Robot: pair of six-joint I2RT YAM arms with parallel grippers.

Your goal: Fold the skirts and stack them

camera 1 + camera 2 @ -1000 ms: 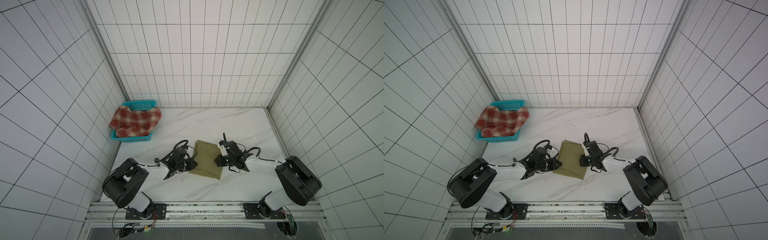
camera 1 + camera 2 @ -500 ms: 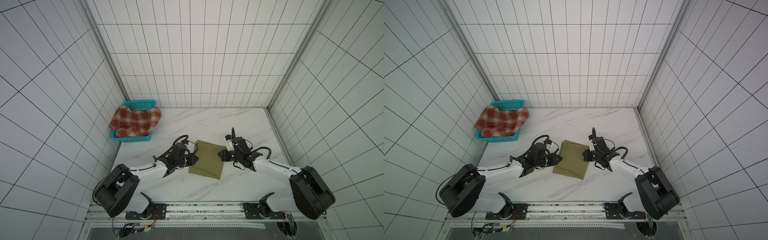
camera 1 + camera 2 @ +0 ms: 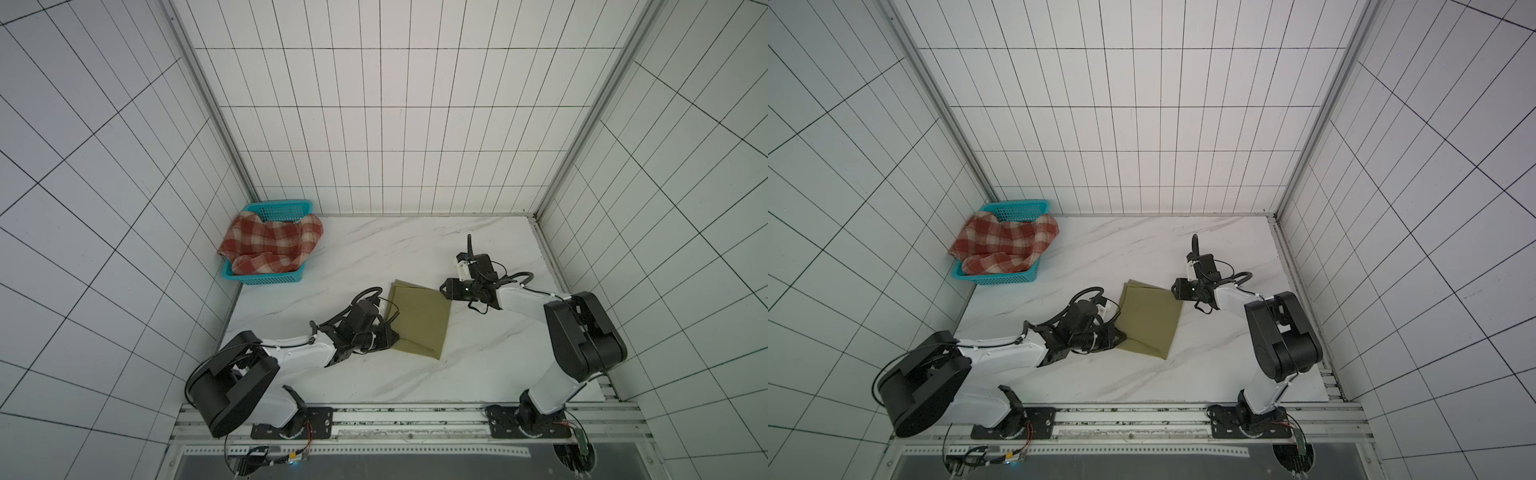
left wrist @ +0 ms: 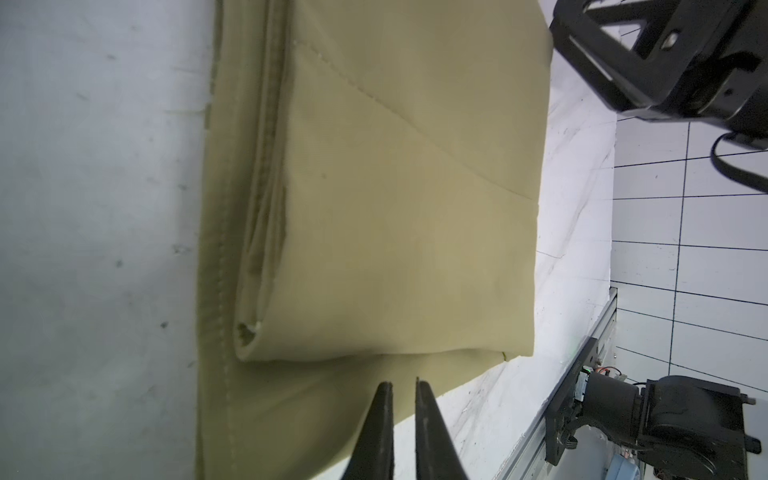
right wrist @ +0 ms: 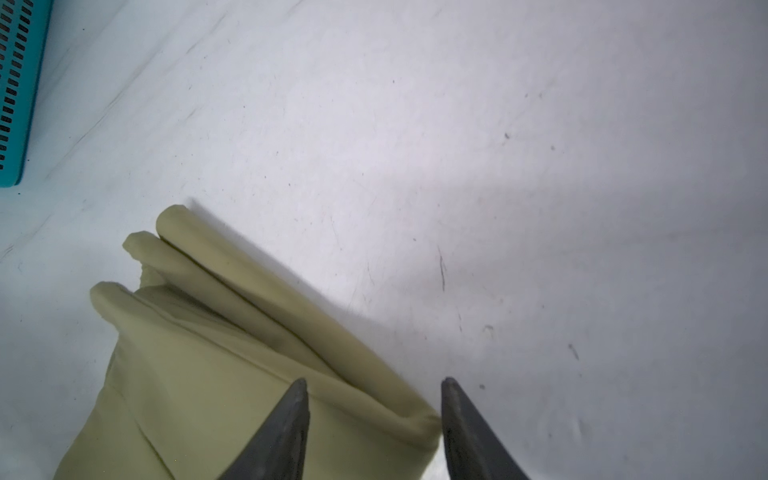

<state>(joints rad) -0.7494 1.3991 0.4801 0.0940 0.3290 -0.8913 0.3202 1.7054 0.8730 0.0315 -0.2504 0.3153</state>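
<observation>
Right jaws, released, straddle a corner of the folded khaki skirt (image 3: pixel 419 320) on the desk (image 3: pixel 478 374), fold likely done; left jaws, nearly clenched, seem to steady its edge. Plaid skirt (image 3: pixel 270 245) waits in the basket (image 3: pixel 266 279).

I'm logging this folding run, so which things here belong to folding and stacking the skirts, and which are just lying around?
Part of the job:
olive-khaki skirt, folded flat
red-and-cream plaid skirt, heaped, not yet folded
left gripper, at the olive-khaki skirt's edge
right gripper, open over its corner

Just lying about:
teal perforated basket, holding the plaid skirt
white marble-look tabletop
</observation>
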